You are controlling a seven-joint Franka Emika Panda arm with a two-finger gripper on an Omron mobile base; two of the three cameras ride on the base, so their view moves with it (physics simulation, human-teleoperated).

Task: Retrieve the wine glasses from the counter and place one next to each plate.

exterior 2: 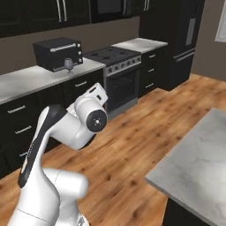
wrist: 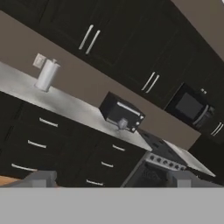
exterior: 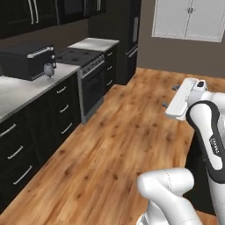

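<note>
One small translucent grey-blue stemmed wine glass [exterior: 49, 70] stood upright on the long pale marble counter [exterior: 26, 90], just in front of the boxy black toaster oven [exterior: 27, 59] and near the black stove [exterior: 78, 56]. My gripper [wrist: 111, 178] was spread wide and empty, well apart from that oven, with the glass lying ahead and slightly below centre along my fingers' line.

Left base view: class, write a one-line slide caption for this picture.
A wine glass stands on the counter beside a black toaster oven, across the wood floor from the robot.
</note>
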